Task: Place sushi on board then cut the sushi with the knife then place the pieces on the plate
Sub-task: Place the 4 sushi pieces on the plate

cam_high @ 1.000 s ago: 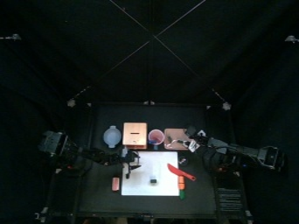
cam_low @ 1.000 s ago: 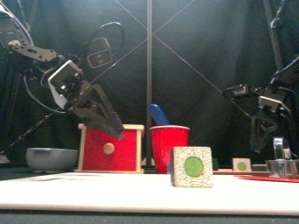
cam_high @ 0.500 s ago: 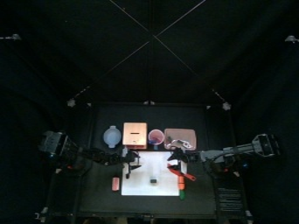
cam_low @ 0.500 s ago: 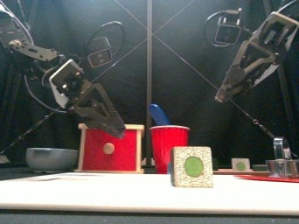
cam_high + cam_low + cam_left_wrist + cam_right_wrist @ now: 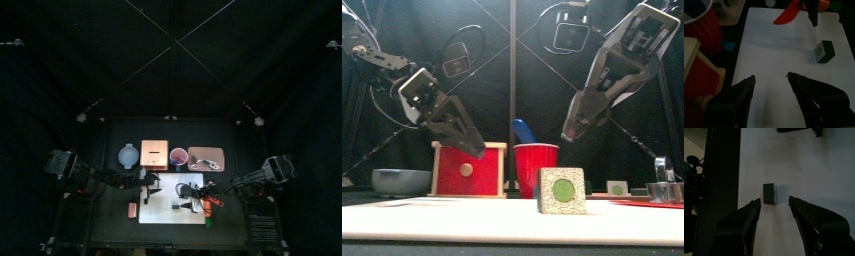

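Observation:
One dark green sushi piece stands upright on the white board, with its green-centred face toward the front. My right gripper hangs open above the board, and the piece shows just beyond its jaws. My left gripper is open and empty above the board's left part. A red knife lies on the board's right side, beneath the right arm. The blue knife stands in the red cup.
Along the back stand a blue-grey bowl, the wooden box with its red drawer front, and a pink tray holding the metal cutter. A pinkish-red toy lies left of the board.
My right arm has swung in from the back right, over the board and down toward the sushi piece. The left arm has not moved.

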Tool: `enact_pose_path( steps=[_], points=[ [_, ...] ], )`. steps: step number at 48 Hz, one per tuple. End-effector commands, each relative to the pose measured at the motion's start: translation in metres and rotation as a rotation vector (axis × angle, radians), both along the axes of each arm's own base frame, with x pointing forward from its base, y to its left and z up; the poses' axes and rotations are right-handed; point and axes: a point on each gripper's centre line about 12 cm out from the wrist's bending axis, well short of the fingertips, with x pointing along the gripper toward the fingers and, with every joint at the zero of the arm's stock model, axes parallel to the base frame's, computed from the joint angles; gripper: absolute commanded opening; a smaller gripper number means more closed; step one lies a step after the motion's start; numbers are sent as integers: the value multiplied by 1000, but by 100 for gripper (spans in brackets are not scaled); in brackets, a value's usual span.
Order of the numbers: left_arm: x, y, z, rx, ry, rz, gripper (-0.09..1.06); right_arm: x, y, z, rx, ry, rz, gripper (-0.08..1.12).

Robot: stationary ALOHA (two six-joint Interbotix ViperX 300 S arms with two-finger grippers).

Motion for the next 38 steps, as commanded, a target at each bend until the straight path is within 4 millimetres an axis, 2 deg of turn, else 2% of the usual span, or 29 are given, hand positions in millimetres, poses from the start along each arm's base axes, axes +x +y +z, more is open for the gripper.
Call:
enact_pose_path(
  steps=[1,18,22,26,31,38],
  points=[
    [5,1,7,0,-25,4,90,13,3,7,6,-21,-3,84],
    [4,0,6,1,-21,1,90,31,6,-13,-15,18,3,82],
    [3,0,5,2,-19,0,90,33,6,-17,-22,24,6,78],
    [2,-1,4,1,-15,-1,90,34,6,-18,-24,29,6,67],
    [2,0,4,1,-13,1,90,32,0,-17,-22,37,-11,58],
    [2,0,4,3,-14,0,90,21,-23,-3,-34,58,-60,59]
  ],
)
